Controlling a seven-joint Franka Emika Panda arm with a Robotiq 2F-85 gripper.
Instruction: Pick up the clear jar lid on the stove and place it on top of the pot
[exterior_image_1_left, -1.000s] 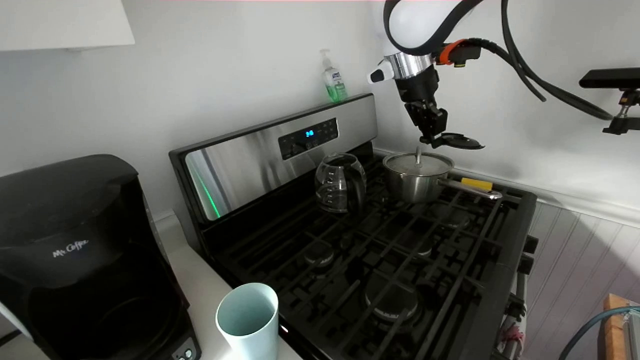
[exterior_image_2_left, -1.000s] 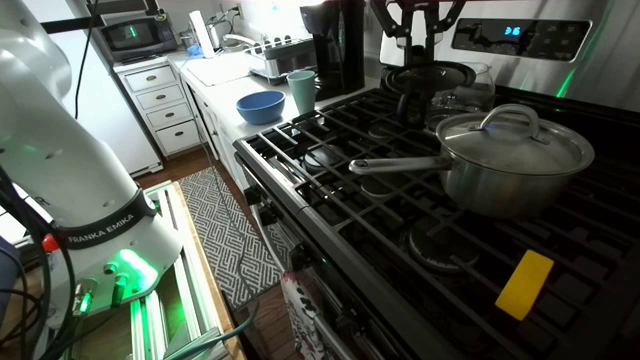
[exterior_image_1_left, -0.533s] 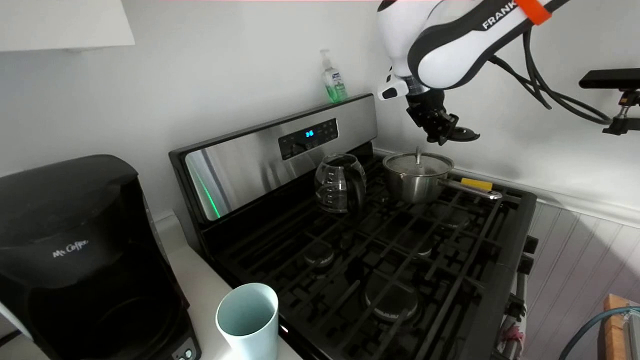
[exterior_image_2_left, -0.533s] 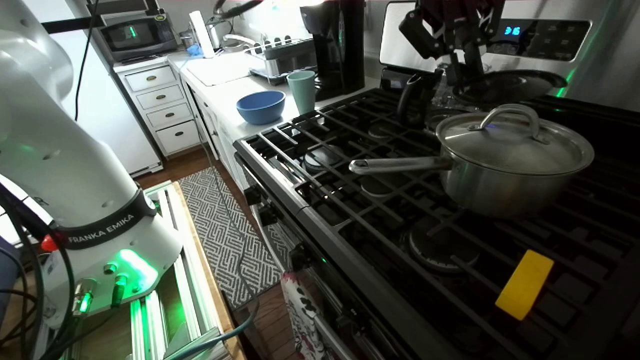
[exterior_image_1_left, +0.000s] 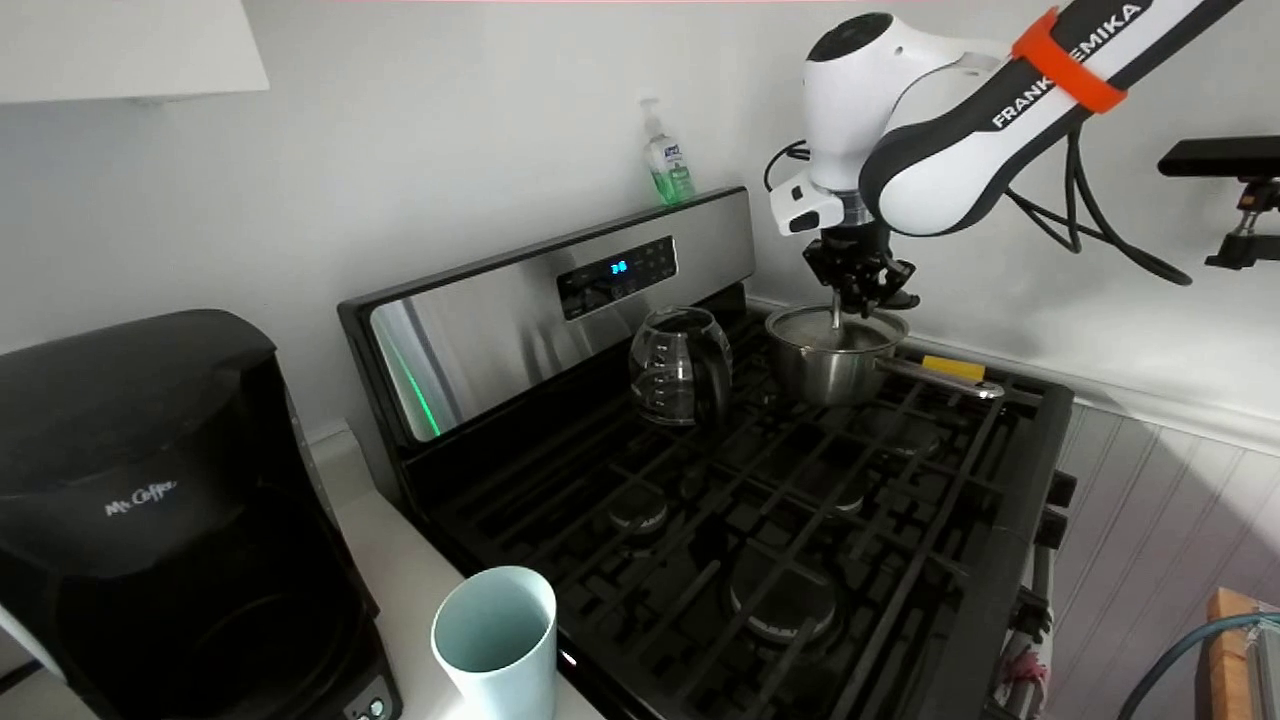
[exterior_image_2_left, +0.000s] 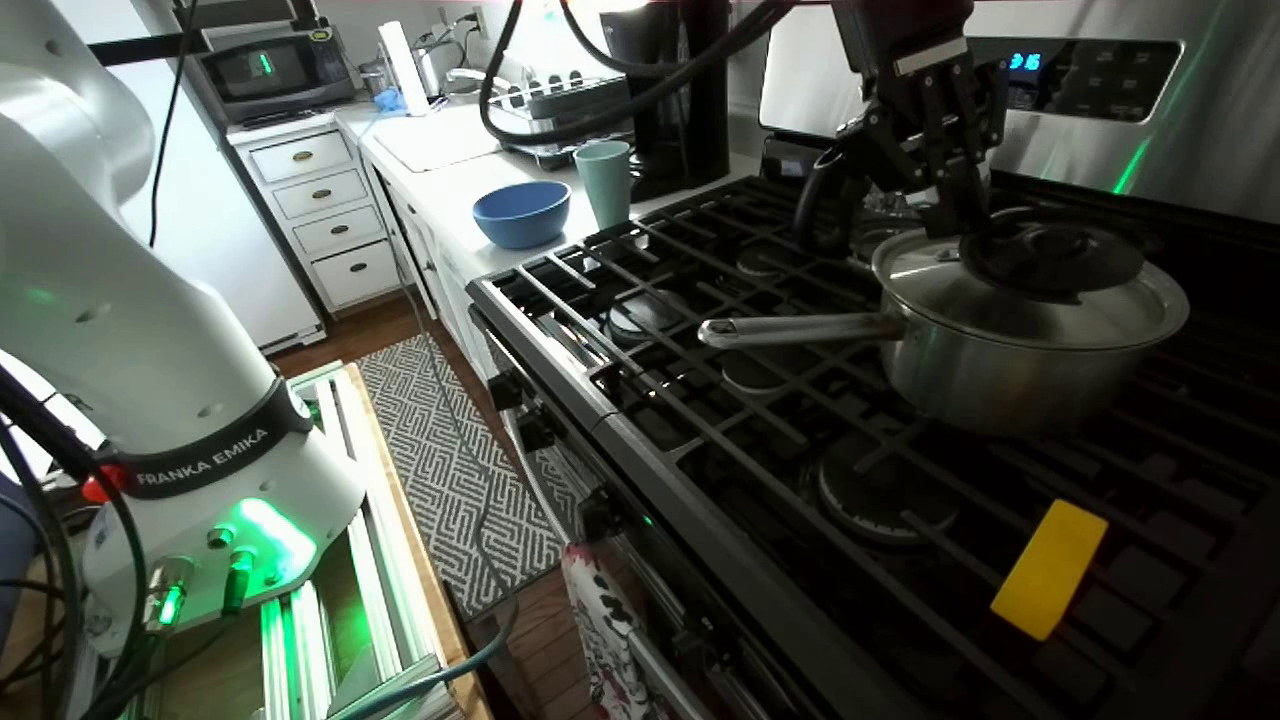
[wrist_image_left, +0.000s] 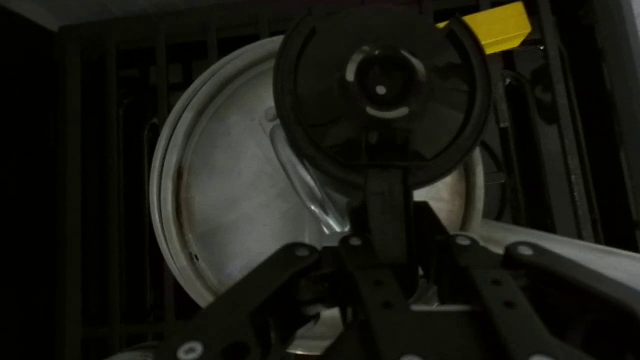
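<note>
The gripper (wrist_image_left: 389, 225) is clamped on the near edge of the dark round lid (wrist_image_left: 382, 92), which is over the pot (exterior_image_2_left: 1000, 385). In the wrist view the lid hides the far right of the pot's steel cover (wrist_image_left: 230, 200). Whether lid and cover touch, I cannot tell. The pot stands on the stove (exterior_image_1_left: 990, 590); in an exterior view the kettle (exterior_image_1_left: 665, 375) is just left of it, and a yellow block (exterior_image_1_left: 953, 368) lies to its right. Near left, a cup (exterior_image_1_left: 500, 640) stands on the bench (exterior_image_1_left: 395, 540) beside the coffee maker (exterior_image_1_left: 140, 470). In an exterior view a bowl (exterior_image_2_left: 522, 215) sits just left of the cup.
</note>
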